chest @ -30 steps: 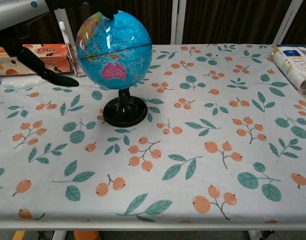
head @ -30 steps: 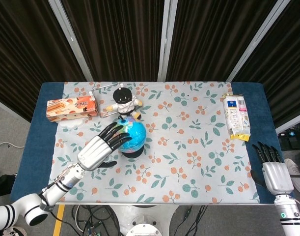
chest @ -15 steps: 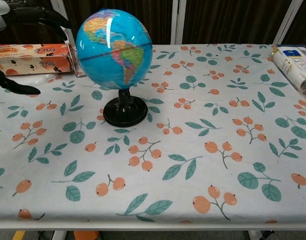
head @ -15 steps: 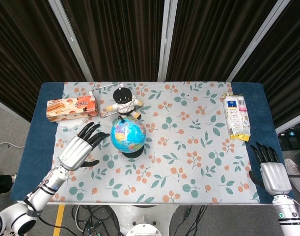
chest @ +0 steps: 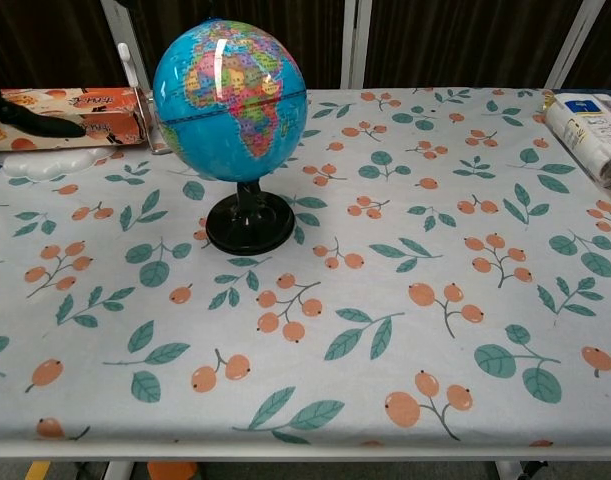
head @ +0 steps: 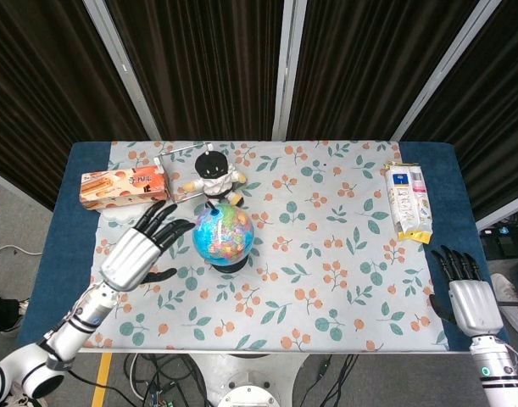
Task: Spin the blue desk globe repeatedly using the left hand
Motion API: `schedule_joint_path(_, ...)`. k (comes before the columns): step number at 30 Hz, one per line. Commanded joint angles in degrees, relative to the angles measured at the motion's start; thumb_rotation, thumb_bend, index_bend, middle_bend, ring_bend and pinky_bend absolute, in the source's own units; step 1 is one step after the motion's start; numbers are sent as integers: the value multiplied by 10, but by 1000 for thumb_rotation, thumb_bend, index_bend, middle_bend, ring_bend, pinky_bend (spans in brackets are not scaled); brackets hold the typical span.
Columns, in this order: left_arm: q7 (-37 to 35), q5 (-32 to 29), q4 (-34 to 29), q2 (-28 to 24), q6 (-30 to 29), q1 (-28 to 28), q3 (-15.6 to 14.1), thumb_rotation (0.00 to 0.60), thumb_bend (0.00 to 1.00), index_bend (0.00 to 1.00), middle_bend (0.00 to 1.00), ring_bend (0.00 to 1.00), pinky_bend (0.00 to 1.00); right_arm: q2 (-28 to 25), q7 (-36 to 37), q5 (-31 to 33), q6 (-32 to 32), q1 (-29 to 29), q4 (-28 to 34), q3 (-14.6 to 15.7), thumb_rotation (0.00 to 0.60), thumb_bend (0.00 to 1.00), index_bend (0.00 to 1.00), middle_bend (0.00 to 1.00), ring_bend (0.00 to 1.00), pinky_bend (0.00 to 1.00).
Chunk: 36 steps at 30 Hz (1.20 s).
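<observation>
The blue desk globe (head: 224, 236) stands upright on its black round base (chest: 249, 223) left of the table's middle; in the chest view the globe (chest: 229, 96) shows Africa facing me. My left hand (head: 140, 250) hovers just left of the globe with its fingers spread, apart from it and holding nothing. Only a dark fingertip (chest: 40, 120) of it shows at the chest view's left edge. My right hand (head: 467, 292) hangs open beyond the table's front right corner, fingers pointing away from me.
A black-and-white doll (head: 214, 175) sits right behind the globe. An orange snack box (head: 123, 186) lies at the back left, a white packet (head: 408, 200) at the right edge. A floral cloth (head: 343, 280) covers the table.
The left hand left the globe, swung out to the left, and has come partway back toward it. The globe has turned: Australia, then the Americas, now Africa faces the chest camera.
</observation>
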<state>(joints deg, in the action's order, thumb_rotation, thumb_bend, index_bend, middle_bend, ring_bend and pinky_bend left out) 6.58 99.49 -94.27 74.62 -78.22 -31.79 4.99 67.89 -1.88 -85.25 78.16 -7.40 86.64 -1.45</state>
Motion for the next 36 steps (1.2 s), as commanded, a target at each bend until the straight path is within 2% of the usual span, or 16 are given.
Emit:
schedule_joint_path(1, 12, 16, -13, 9, 20, -24, 11, 600, 46, 157, 216, 20, 21, 0, 1, 0, 0, 0, -1, 0, 600, 301, 0, 0, 0, 0)
schedule_joint_path(7, 23, 18, -18, 30, 59, -60, 25, 600, 46, 157, 215, 20, 21, 0, 8, 1, -1, 0, -5, 0, 600, 301, 0, 0, 0, 0)
schedule_joint_path(15, 33, 3, -6, 42, 84, -71, 18, 600, 46, 157, 215, 20, 21, 0, 17, 0, 0, 0, -10, -1, 600, 301, 0, 0, 0, 0)
schedule_joint_path(29, 32, -4, -11, 26, 69, -56, 2, 600, 46, 157, 228, 20, 21, 2, 10, 1, -4, -2, -7, 0, 600, 301, 0, 0, 0, 0)
schedule_joint_path(36, 28, -14, -7, 7, 40, -18, -22, 600, 46, 157, 234, 20, 22, 2, 8, 1, -3, -2, -7, 0, 600, 301, 0, 0, 0, 0)
